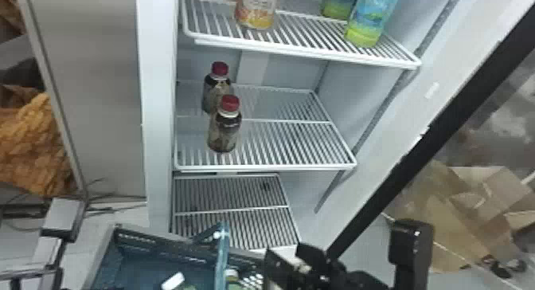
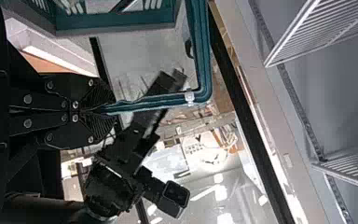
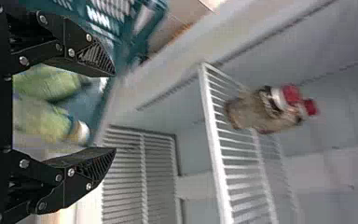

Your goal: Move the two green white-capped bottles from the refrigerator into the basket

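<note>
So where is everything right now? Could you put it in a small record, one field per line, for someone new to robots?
basket: teal, in front of the refrigerator; basket
green bottles: green bottles, two, lying in the basket
left gripper: left gripper, closed on the basket's rim
right gripper: right gripper, open, holding nothing
middle shelf: two red-capped bottles, upright
upper shelf: orange-labelled bottle; blue-and-green bottles
task: looks done
</note>
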`<action>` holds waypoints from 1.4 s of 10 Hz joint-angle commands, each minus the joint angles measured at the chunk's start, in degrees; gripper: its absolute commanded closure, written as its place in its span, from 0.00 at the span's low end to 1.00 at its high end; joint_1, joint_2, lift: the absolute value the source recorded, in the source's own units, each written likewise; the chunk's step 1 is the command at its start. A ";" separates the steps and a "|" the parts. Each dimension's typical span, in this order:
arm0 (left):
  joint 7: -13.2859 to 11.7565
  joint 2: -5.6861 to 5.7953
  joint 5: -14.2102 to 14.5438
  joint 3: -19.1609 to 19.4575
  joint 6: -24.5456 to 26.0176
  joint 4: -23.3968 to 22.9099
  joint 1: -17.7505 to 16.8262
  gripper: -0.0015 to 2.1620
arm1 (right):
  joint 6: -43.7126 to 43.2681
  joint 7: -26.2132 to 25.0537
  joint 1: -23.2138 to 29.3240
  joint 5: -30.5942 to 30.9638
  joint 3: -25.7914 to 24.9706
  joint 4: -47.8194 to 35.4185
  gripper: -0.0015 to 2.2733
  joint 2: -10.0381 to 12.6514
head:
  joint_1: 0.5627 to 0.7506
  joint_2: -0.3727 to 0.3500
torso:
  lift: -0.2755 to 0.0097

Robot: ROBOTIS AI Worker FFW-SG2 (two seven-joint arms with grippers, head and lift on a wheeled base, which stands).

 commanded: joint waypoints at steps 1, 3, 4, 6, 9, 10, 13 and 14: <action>0.00 0.00 0.00 0.00 0.00 -0.01 -0.03 0.54 | -5.35 -0.12 -0.23 1.31 0.11 1.21 0.24 0.12 | 0.70 0.03 | 0.04; 0.00 0.00 0.00 0.00 0.00 -0.01 -0.03 0.54 | -13.22 -0.12 -0.79 2.45 0.68 3.46 0.20 0.39 | 0.70 0.03 | 0.04; 0.00 -0.09 -0.12 0.00 -0.14 -0.01 -0.03 0.54 | -16.46 -0.12 -1.07 2.68 0.91 4.30 0.16 0.48 | 0.70 0.03 | 0.04; 0.00 -0.09 -0.12 0.00 -0.42 -0.01 -0.03 0.54 | -24.61 -0.12 -1.21 4.17 1.37 6.13 0.13 0.83 | 0.70 0.03 | 0.04; 0.09 -0.09 -0.12 -0.12 -0.56 -0.01 -0.03 0.54 | -43.31 -3.11 -1.64 6.57 5.25 12.18 0.14 1.18 | 0.70 0.03 | 0.04; 0.00 -0.09 0.00 -0.12 -0.56 -0.01 -0.03 0.54 | -47.53 -3.81 -1.92 7.48 6.17 14.57 0.14 1.35 | 0.70 0.03 | 0.04; 0.00 -0.09 0.00 0.00 -0.56 -0.01 0.25 0.54 | -53.72 -5.04 -3.04 9.77 7.54 19.63 0.14 1.71 | 0.70 0.03 | 0.04; 0.00 -0.09 0.11 0.00 -0.56 -0.01 0.25 0.54 | -55.27 -5.13 -3.46 9.88 8.22 21.18 0.14 1.79 | 0.70 0.03 | 0.04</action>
